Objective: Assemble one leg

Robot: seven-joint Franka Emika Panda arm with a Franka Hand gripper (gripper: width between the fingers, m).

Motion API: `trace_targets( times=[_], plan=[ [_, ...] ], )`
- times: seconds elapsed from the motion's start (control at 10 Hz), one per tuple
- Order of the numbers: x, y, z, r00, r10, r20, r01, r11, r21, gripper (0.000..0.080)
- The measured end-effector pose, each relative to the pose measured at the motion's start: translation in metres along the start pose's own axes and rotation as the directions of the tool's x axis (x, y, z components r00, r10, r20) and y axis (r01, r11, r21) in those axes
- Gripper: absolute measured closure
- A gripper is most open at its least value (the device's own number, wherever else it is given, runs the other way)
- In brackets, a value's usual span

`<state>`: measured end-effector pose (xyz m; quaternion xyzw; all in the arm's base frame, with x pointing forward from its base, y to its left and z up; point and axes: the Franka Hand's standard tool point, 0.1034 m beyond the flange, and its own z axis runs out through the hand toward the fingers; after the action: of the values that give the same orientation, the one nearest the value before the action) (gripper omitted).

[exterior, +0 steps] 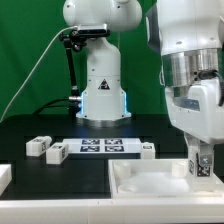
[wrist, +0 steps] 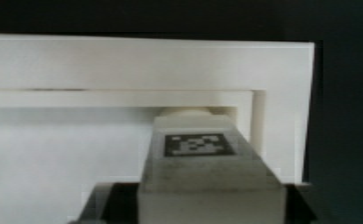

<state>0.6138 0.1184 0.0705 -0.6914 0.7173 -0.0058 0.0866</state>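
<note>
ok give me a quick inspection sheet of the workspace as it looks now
surface: black table, marker board lying flat on it.
job's things: one leg held in the gripper over the white panel; other legs loose on the table.
clutter: nothing seen.
grippers: gripper shut on the leg, low at the panel's corner.
cables: black cable running to the arm's base.
surroundings: green backdrop.

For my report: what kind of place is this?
Probably a robotics lab test bench: a green backdrop, a black table with the marker board, and the gripper holding a tagged leg.
</note>
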Motion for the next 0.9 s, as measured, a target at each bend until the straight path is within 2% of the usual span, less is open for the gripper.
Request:
trace_targets(
  times=[0.2, 0.3, 0.4, 0.5, 0.6, 0.7, 0.9],
  plan=[
    [-0.0003, 0.0001, 0.0003, 1.0, 0.015, 0.008, -0.015, 1.0, 0.001, 0.0502],
    [0.0008, -0.0004, 0.0003, 0.998, -0.062, 0.006, 0.062, 0.998, 0.002, 0.0502],
    [0.0026, -0.0015, 0.0004, 0.985, -0.171, 0.005, 0.171, 0.985, 0.003, 0.0286],
    [0.0021, -0.0012, 0.0008, 0.985, -0.171, 0.008, 0.171, 0.985, 0.004, 0.0193],
    [0.002, -0.0012, 0.0007, 0.958, -0.287, 0.005, 0.287, 0.958, 0.003, 0.0193],
    [0.0002, -0.0008, 0.0008, 0.91, -0.415, 0.003, 0.415, 0.91, 0.0, 0.0156],
    [-0.0032, -0.0009, 0.0001, 0.756, -0.655, -0.001, 0.655, 0.756, -0.014, 0.0151]
  ],
)
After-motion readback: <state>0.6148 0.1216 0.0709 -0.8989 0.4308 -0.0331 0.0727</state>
